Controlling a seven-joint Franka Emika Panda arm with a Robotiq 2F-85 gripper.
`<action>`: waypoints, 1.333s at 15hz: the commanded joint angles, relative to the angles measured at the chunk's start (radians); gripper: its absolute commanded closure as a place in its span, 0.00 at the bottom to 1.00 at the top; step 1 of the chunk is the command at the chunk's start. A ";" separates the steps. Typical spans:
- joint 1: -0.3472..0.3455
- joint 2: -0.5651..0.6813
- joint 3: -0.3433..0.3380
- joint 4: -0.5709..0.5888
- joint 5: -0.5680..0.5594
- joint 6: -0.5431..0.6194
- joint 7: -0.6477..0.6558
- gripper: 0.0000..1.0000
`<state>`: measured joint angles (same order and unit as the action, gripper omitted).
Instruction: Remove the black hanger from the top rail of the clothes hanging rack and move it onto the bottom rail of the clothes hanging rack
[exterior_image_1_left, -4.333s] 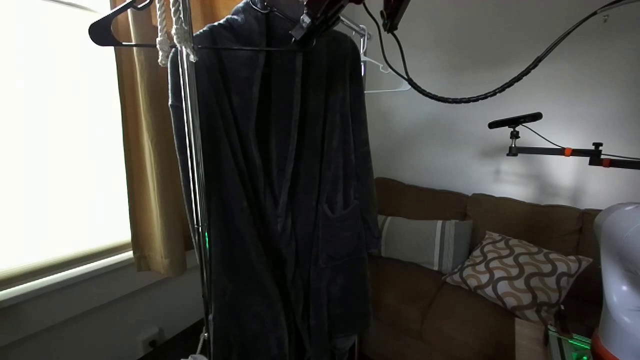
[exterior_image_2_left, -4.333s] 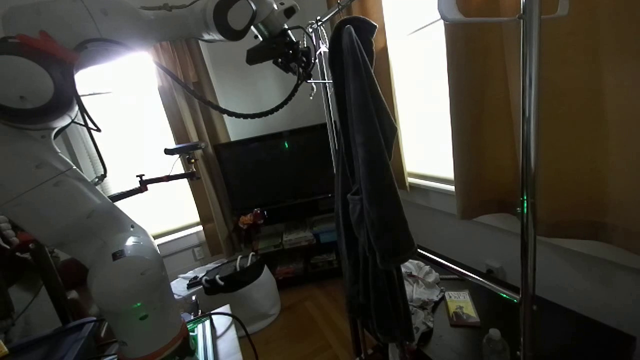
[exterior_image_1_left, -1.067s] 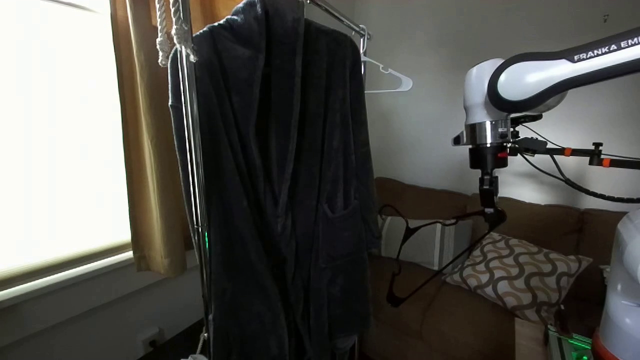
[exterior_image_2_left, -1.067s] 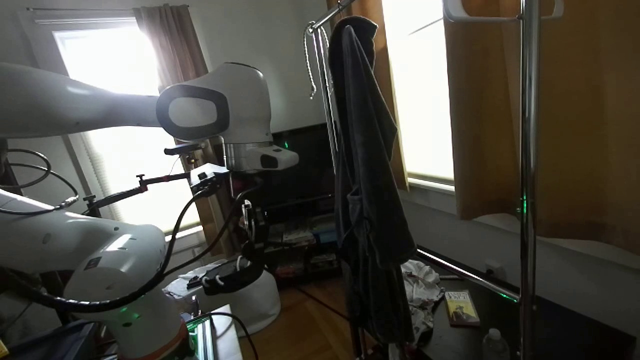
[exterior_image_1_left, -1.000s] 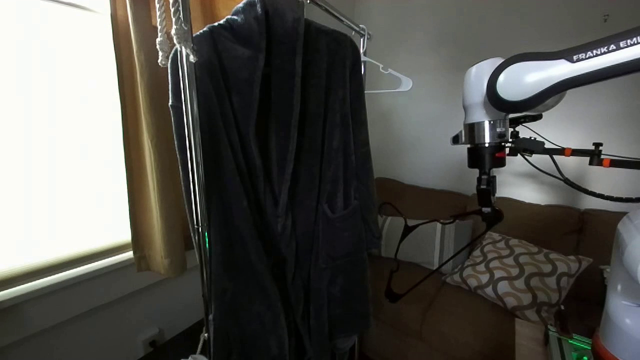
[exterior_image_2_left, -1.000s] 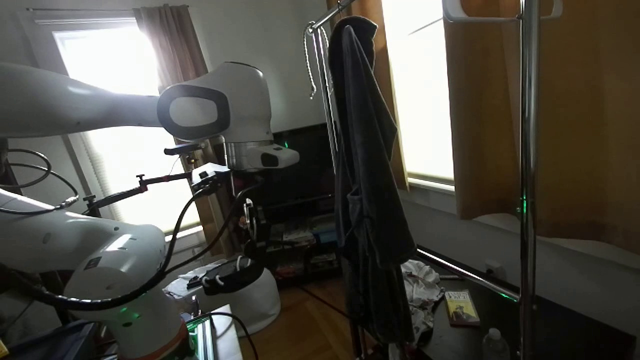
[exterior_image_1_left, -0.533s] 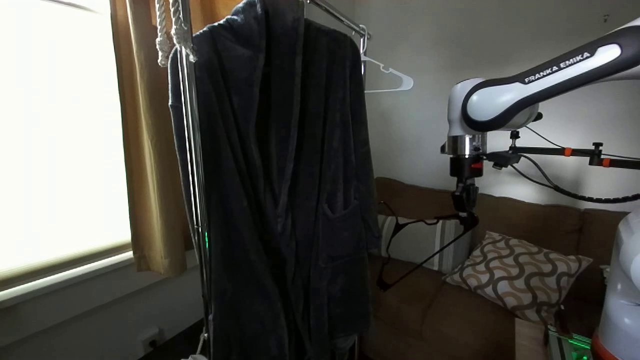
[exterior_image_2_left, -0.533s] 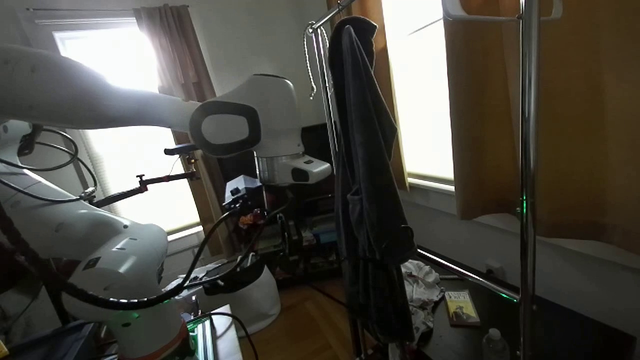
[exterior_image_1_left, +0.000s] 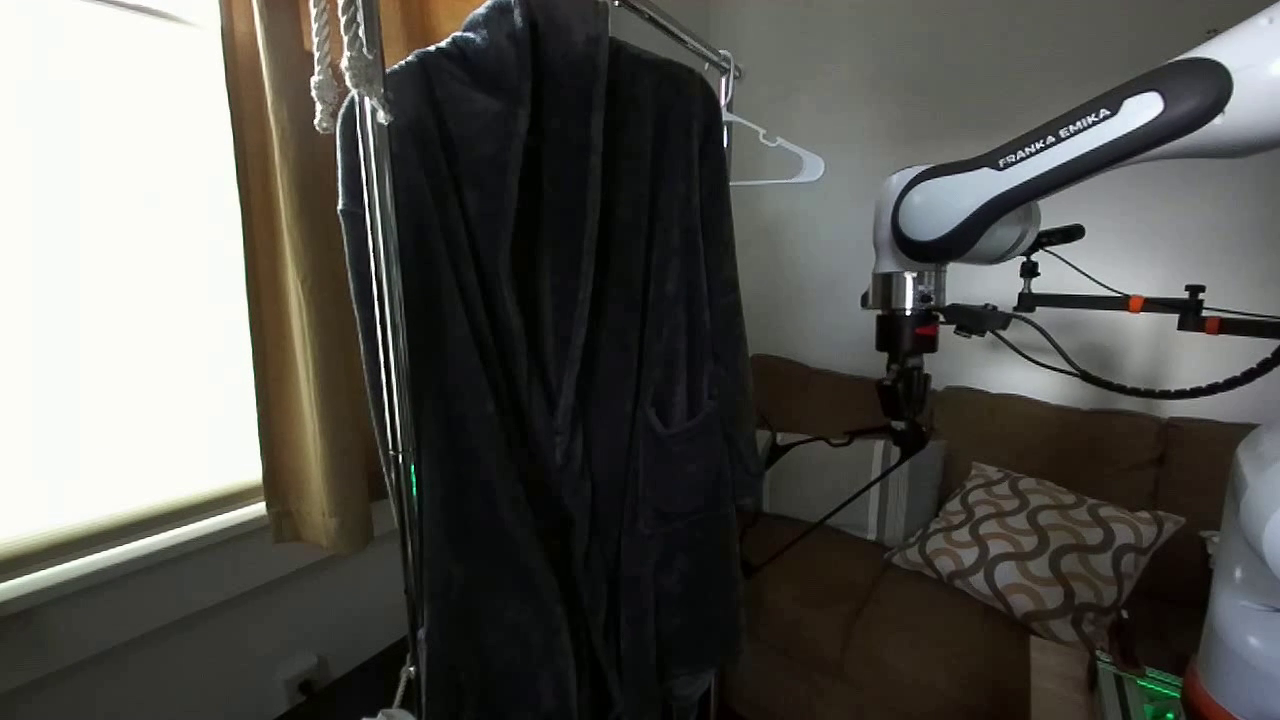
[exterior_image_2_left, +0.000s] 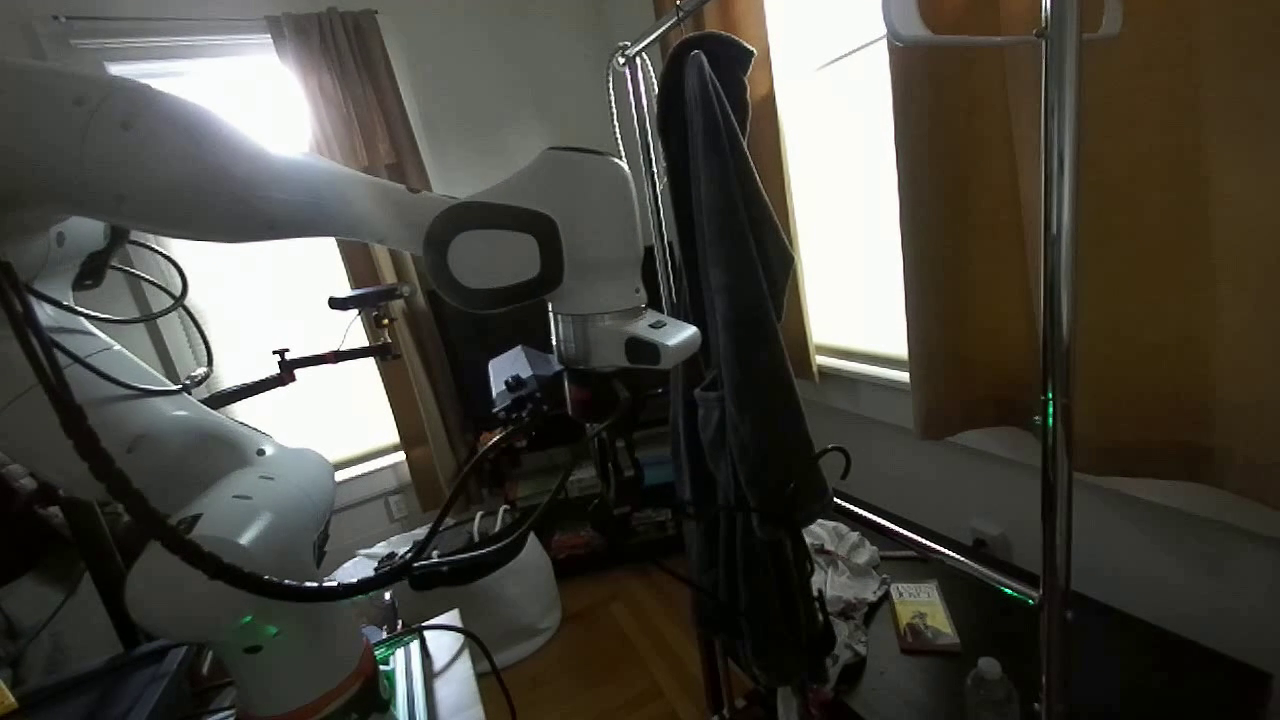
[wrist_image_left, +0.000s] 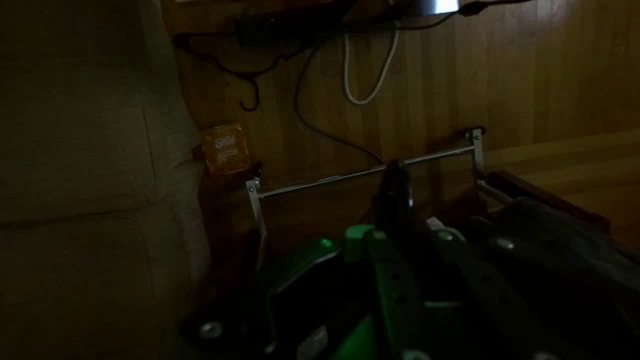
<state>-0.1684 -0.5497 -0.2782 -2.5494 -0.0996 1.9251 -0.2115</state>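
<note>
My gripper is shut on one corner of the black hanger. The hanger slants sideways from the fingers, and its far end goes behind the grey robe. In an exterior view the gripper is beside the robe, and the hanger's hook sticks out past it. In the wrist view the hanger's dark end pokes from between the fingers. The rack's top rail is above the gripper. A bottom rail shows low; another low rail lies below the gripper.
A white hanger hangs at the rack's end. A rack post stands upright. A brown couch with a patterned pillow is behind the arm. In the wrist view another black hanger and an orange bag lie on the floor.
Earlier the gripper was up at the top rail. It has come down with the black hanger and, in the last second, moved towards the robe; the hanger's far end is now beside it.
</note>
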 joint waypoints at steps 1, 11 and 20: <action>0.001 0.171 -0.089 0.110 0.108 0.025 -0.107 0.98; -0.060 0.392 -0.091 0.200 0.206 0.103 -0.102 0.93; -0.061 0.624 -0.051 0.240 0.446 0.416 -0.267 0.98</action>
<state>-0.2068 -0.0123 -0.3574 -2.3456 0.2864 2.2983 -0.4156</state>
